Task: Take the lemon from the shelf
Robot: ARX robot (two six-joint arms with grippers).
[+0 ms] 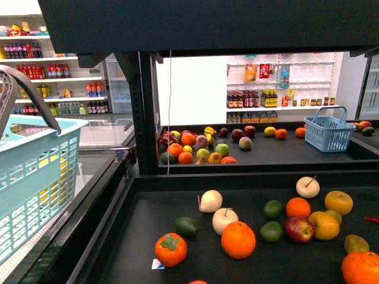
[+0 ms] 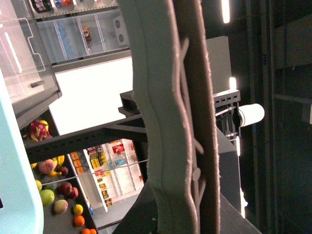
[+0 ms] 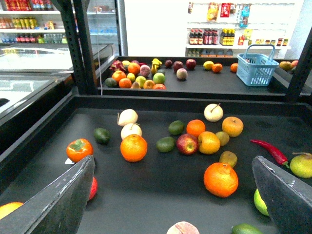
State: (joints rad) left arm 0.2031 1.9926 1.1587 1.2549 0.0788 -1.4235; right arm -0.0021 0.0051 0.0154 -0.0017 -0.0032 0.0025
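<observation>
The shelf's black lower tier (image 3: pixel 146 190) holds loose fruit. The lemon (image 3: pixel 261 203), bright yellow-green, lies at the tier's near right; the right finger (image 3: pixel 285 195) hides most of it. It is out of the front view. My right gripper (image 3: pixel 170 204) is open and empty, low over the tier's front, with an orange (image 3: pixel 221 179) between its fingers. My left gripper (image 2: pixel 192 185) is shut on the basket handle (image 2: pixel 161 122), which fills the left wrist view. The light-blue basket (image 1: pixel 35 177) hangs at the far left of the front view.
Oranges (image 1: pixel 238 239), red apple (image 1: pixel 299 229), yellow-orange apples (image 1: pixel 339 202), limes (image 1: pixel 272 231), white fruits (image 1: pixel 211 200), a persimmon (image 1: pixel 170 249) and a red chilli (image 3: pixel 270 151) lie on the tier (image 1: pixel 142 236). A second blue basket (image 1: pixel 328 132) and more fruit sit on the far tier. Black uprights (image 1: pixel 145 118) frame the shelf.
</observation>
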